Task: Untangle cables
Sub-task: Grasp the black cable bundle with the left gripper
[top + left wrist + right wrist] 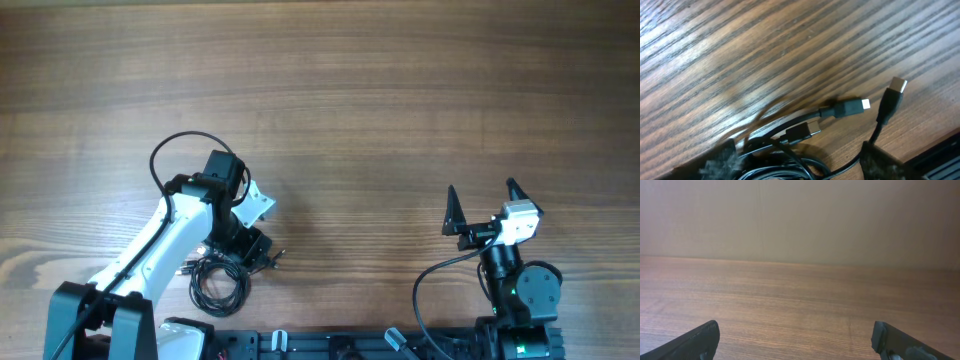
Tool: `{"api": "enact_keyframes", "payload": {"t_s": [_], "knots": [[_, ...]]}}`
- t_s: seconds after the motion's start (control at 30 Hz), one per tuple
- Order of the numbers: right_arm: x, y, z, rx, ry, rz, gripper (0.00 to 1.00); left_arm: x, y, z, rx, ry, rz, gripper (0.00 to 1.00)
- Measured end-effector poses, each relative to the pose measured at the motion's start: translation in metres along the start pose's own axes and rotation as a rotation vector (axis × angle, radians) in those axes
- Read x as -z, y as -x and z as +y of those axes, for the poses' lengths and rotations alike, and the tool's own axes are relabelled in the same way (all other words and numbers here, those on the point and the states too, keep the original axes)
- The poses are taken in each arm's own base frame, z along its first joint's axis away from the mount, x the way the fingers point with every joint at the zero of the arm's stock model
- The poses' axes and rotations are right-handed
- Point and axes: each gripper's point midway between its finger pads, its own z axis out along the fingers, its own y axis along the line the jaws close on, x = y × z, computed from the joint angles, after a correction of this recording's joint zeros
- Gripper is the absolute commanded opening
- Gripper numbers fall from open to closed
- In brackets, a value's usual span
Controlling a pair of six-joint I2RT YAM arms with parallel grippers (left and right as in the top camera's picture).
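The left gripper [800,164] is spread wide. Its two dark fingers [720,162] show at the lower corners of the left wrist view, well apart, with nothing pinched between them. The cables [782,172] run through the gap between the fingers as a bunch of thin black strands lying on the wooden table [740,50]. Whether either finger touches a strand cannot be told.

Three plug ends reach out of the bunch. A short black plug [802,131] lies closest to the strands. A silver-tipped plug [852,106] lies beyond it, and a larger plug [893,97] with a pale metal end lies furthest right, its wire curving back past the right-hand finger.

From overhead the left gripper [250,250] points down at the near left part of the table [400,100]. The cables [218,282] are coiled in a small loose tangle just below and left of it, close to the near edge. A thicker black cord [180,150] arches over the white left arm.

The right gripper [482,202] is also wide open, holding nothing, at the near right, well apart from the cables. In its own view the right gripper [800,341] faces bare table [800,295] and a plain beige wall [800,220].
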Motion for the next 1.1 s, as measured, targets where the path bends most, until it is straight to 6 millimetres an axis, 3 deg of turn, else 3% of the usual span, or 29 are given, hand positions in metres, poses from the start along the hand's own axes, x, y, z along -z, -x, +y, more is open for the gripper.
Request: {"api": "enact_keyframes", "payload": {"t_s": [0.23,0.27,0.3,0.33,0.37,0.77,1.1], "knots": [[0.000,0.000,0.000,0.000,0.000,0.000,1.00,0.000,0.000,0.000,0.007,0.003,0.002,1.00],[0.000,0.000,0.000,0.000,0.000,0.000,1.00,0.000,0.000,0.000,0.007,0.003,0.002,0.95],[0.000,0.000,0.000,0.000,0.000,0.000,1.00,0.000,0.000,0.000,0.007,0.003,0.002,0.19],[0.000,0.000,0.000,0.000,0.000,0.000,1.00,0.000,0.000,0.000,0.005,0.003,0.002,0.04],[0.000,0.000,0.000,0.000,0.000,0.000,1.00,0.000,0.000,0.001,0.013,0.005,0.002,1.00],[0.000,0.000,0.000,0.000,0.000,0.000,1.00,-0.005,-0.014,0.014,0.045,0.087,0.057,1.00],[0.000,0.000,0.000,0.000,0.000,0.000,1.00,-0.005,-0.014,0.015,0.048,0.094,0.056,1.00]]}}
